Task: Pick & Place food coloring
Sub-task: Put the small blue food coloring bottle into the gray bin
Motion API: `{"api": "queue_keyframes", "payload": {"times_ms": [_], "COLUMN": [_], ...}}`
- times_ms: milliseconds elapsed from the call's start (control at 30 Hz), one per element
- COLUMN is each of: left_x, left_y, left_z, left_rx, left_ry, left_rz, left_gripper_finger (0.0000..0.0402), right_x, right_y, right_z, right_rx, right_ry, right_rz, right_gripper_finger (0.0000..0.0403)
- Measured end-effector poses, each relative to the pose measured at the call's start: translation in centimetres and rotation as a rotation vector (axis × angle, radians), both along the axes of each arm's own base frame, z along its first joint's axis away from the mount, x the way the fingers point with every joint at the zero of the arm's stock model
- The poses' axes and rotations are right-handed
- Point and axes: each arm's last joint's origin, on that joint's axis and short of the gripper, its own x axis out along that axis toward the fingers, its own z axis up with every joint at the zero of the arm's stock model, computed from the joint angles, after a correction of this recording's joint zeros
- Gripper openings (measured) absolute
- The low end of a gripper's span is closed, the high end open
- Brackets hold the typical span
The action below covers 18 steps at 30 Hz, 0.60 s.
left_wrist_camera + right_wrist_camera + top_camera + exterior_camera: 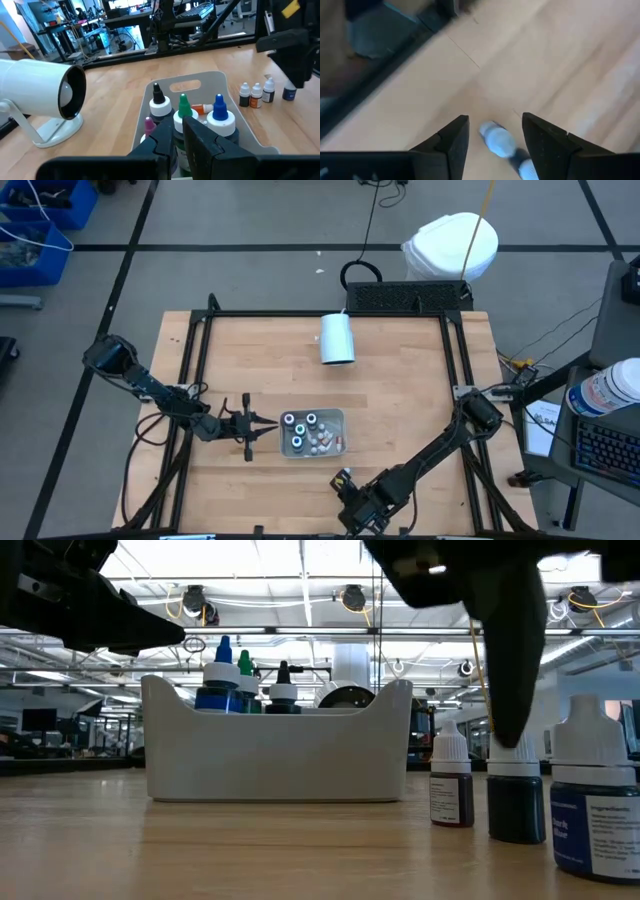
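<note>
- High view: grey tray [340, 416] sits a bit toward the near edge of the worktop [400, 380], roughly mid-width, holding several food coloring bottles [308, 434]; a few more stand loose on the wood near the near edge, just by the right end effector [352, 498].
- Right end effector hangs over those loose bottles; in the right wrist view its fingers [451, 137] are spread apart with a white-capped bottle [497, 139] showing between them, nothing clamped. Bottle lies directly below, long axis vertical, cap up toward the camera.
- Low view: loose bottles [451, 783] stand upright in a row off the tray's right-hand side, apart from it, caps up.
- Left end effector [262, 430] is just off the tray's left side, pointed at it; fingertips look close together in the left wrist view, nothing held.
- Left wrist view: tray bottles [218, 112] upright, tips up; white cylinder lamp stands on its base toward the far edge.
- Judgement: right arm is nearer the loose bottles; next move likely a straight descent, then close across the bottle body.
</note>
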Motion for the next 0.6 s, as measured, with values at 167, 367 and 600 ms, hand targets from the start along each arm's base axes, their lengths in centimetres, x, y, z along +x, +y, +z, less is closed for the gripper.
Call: {"api": "queue_keyframes", "payload": {"times_ms": [167, 367, 600], "left_x": [0.0, 0.0, 0.0], "left_y": [0.0, 0.0, 0.0], "left_z": [0.0, 0.0, 0.0], "left_rx": [0.013, 0.015, 0.016], "left_ry": [0.001, 0.001, 0.001], "left_rz": [-0.002, -0.002, -0.002], "left_gripper_finger": [0.0049, 0.0049, 0.0049], "right_x": [0.0, -0.1, -0.2], "right_y": [-0.4, -0.7, -0.8], "right_z": [-0.5, -0.9, -1.2], "right_rx": [-0.020, -0.022, -0.009], "right_ry": [0.000, 0.014, 0.037], "right_rz": [0.009, 0.009, 0.010], "right_gripper_finger": [0.0167, 0.0144, 0.0088]}}
